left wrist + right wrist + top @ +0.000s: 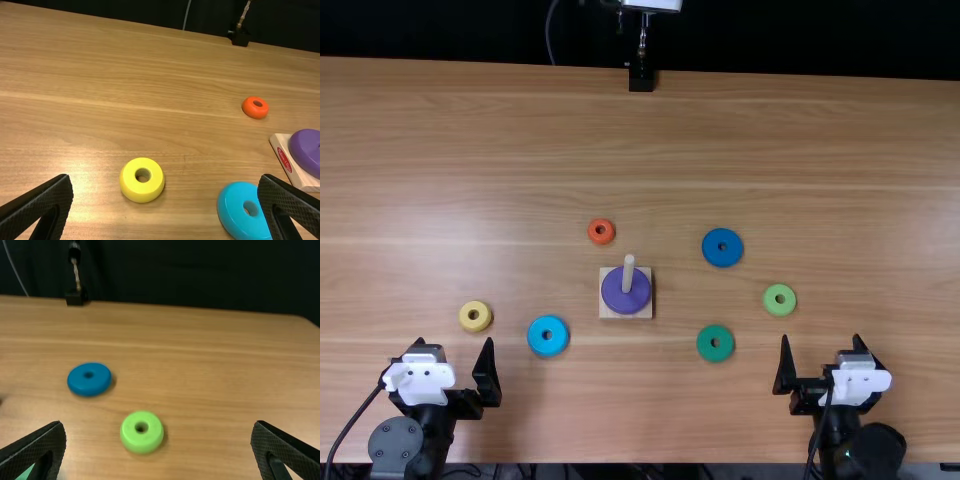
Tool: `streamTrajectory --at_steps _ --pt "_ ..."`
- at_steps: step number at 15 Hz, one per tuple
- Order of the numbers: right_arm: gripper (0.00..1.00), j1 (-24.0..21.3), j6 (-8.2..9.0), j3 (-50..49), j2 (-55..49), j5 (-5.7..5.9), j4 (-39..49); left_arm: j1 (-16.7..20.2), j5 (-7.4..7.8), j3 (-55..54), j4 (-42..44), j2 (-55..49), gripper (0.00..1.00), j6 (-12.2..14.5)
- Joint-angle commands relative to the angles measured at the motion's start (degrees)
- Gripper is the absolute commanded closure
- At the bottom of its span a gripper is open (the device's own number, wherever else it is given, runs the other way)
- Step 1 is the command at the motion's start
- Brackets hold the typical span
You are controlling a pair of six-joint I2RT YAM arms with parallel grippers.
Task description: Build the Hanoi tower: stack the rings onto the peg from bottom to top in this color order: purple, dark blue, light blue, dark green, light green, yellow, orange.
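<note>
While the purple ring sits on the peg, the dark blue ring, likely next, lies on the tabletop, ahead and left of the open right gripper, nearer it than the open left gripper.

"What did you see at the wooden table's far edge?"
"A black block with a metal rod above it, a thin cable nearby."
"And beyond the table?"
"Black cloth hung there."
</note>
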Motion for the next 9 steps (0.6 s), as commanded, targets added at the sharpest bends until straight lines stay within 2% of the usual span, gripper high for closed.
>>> streamTrajectory --at_steps 1,3,4,8,9 --pt "0.00 -0.2 0.62 5.6 -0.7 0.62 0.1 0.4 0.62 -6.5 -4.9 -0.7 0.00 0.6" --pt "0.00 1.4 0.52 10.7 3.2 0.72 -0.1 0.4 0.62 -6.5 -4.9 -0.7 0.00 0.6" --pt "0.00 3.6 0.30 12.6 5.9 0.83 0.2 0.4 0.62 -6.5 -4.9 -0.7 0.00 0.6" --pt "0.00 7.2 0.41 25.1 18.1 0.30 0.2 0.4 0.62 -6.5 -4.9 -0.7 0.00 0.6" --pt "0.00 8.9 0.20 27.2 21.0 0.51 0.7 0.4 0.62 -6.5 -4.9 -0.7 0.00 0.6"
